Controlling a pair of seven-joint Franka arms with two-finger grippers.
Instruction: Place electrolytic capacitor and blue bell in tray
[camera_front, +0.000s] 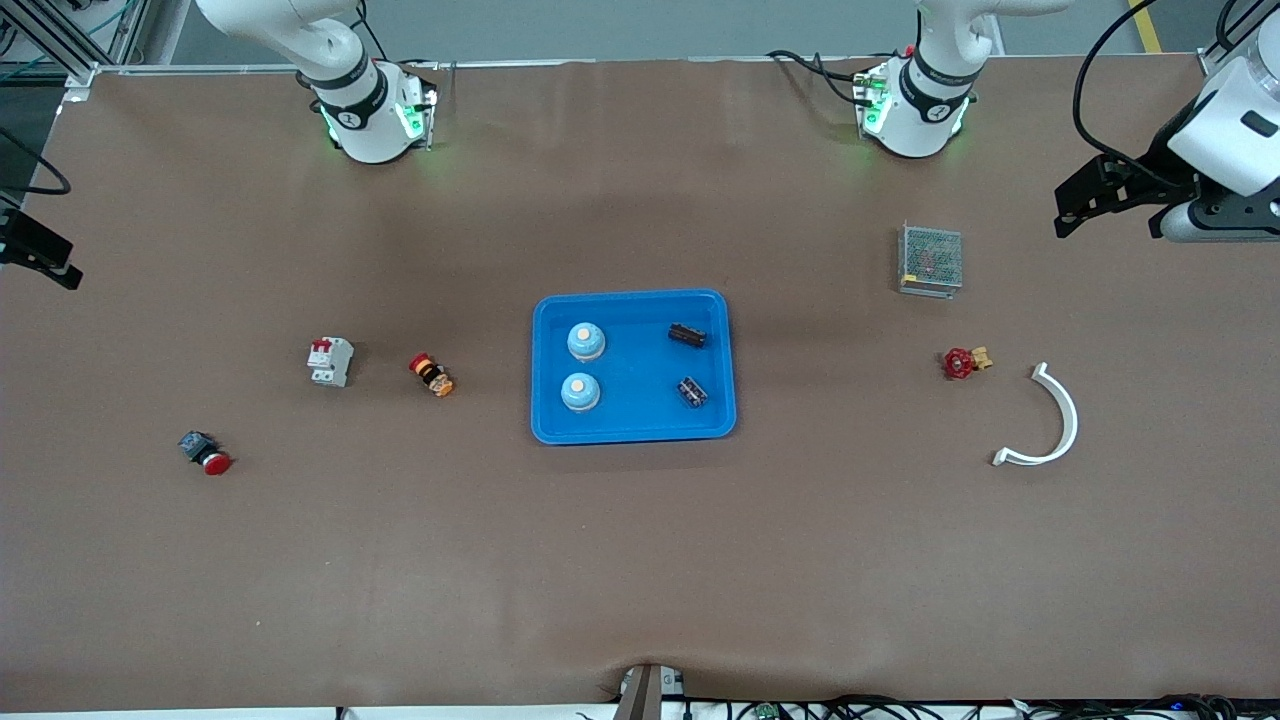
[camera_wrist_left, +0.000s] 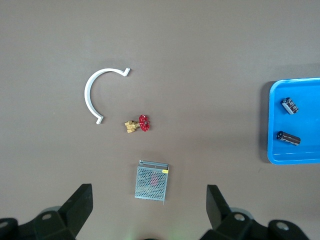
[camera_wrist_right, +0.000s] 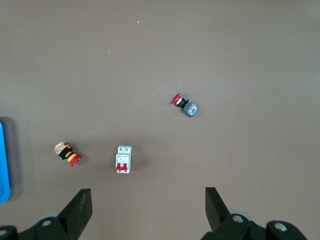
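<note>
The blue tray (camera_front: 632, 432) lies at the table's middle. In it stand two blue bells (camera_front: 585, 340) (camera_front: 580, 391) and lie two black electrolytic capacitors (camera_front: 686, 335) (camera_front: 692, 391). The left wrist view shows the tray's edge (camera_wrist_left: 274, 125) with both capacitors (camera_wrist_left: 289, 106) (camera_wrist_left: 289, 138). My left gripper (camera_front: 1108, 228) (camera_wrist_left: 149, 192) hangs open and empty high over the left arm's end of the table, above the mesh box. My right gripper (camera_front: 45, 260) (camera_wrist_right: 145, 195) hangs open and empty over the right arm's end; a sliver of the tray (camera_wrist_right: 2, 165) shows there.
Toward the left arm's end lie a grey mesh box (camera_front: 930, 259), a red-handled brass valve (camera_front: 962, 362) and a white curved strip (camera_front: 1050, 420). Toward the right arm's end lie a white circuit breaker (camera_front: 331, 361), a red-and-orange button (camera_front: 431, 374) and a red mushroom button (camera_front: 205, 452).
</note>
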